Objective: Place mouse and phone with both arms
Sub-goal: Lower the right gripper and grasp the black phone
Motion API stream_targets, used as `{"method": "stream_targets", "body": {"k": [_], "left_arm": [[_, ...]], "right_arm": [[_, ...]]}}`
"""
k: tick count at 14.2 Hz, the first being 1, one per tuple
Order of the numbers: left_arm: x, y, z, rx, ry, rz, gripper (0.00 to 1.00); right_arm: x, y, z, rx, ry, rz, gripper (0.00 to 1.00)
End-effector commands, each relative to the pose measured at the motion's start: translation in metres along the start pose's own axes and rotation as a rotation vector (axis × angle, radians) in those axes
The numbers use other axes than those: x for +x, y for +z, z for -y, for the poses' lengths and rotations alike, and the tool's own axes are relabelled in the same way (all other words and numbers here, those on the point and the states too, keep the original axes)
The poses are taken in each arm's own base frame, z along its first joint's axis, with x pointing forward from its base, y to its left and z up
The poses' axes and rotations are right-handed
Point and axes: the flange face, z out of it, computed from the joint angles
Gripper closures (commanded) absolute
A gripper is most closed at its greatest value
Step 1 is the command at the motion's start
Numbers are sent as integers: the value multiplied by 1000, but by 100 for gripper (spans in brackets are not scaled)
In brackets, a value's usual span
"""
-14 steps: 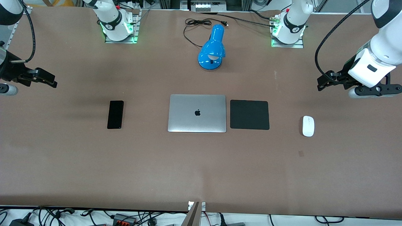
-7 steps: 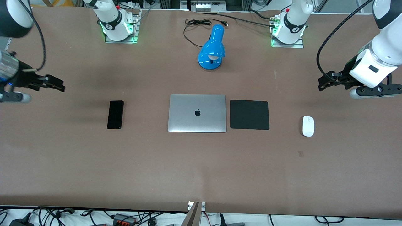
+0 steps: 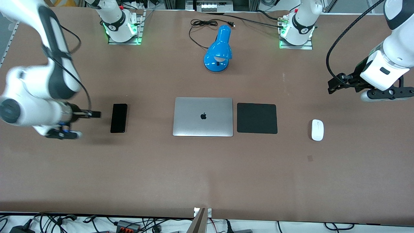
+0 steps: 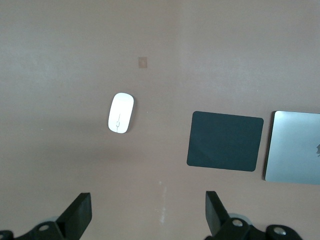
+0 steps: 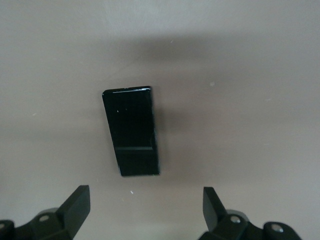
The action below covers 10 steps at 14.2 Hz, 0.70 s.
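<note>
The black phone (image 3: pixel 118 118) lies flat on the brown table, beside the laptop toward the right arm's end; it also shows in the right wrist view (image 5: pixel 131 131). My right gripper (image 3: pixel 94 114) is open and empty over the table just beside the phone (image 5: pixel 145 205). The white mouse (image 3: pixel 317 129) lies toward the left arm's end, beside the black mat, and shows in the left wrist view (image 4: pixel 121 120). My left gripper (image 3: pixel 334 84) (image 4: pixel 147 212) is open and empty over bare table, apart from the mouse.
A closed silver laptop (image 3: pixel 203 116) lies mid-table with a square black mat (image 3: pixel 257 118) beside it toward the left arm's end. A blue desk lamp (image 3: pixel 218 50) with its cord lies nearer the bases. A small tape mark (image 3: pixel 310 158) sits nearer the camera than the mouse.
My right arm has swung in from the table's end and come down beside the phone. My left arm has barely moved. The phone and the mouse have not moved.
</note>
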Motion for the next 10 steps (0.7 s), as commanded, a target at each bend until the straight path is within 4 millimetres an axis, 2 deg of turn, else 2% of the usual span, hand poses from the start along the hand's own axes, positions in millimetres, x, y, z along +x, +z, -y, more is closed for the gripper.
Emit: {"method": "stream_targets", "body": {"k": [1,3,7,10], "left_arm": [[0,-3,2,10,2,5,0],[0,-3,2,10,2,5,0],[0,-3,3,8,0,6,0],[0,-3,4,8,-1,6,0]], "right_arm": [[6,24,27,-27,13,37,0],[10,44,26,-27,16,50,0],[5,89,29,-25,1,26,0],[2,105,28,-23,-1,18,0]]}}
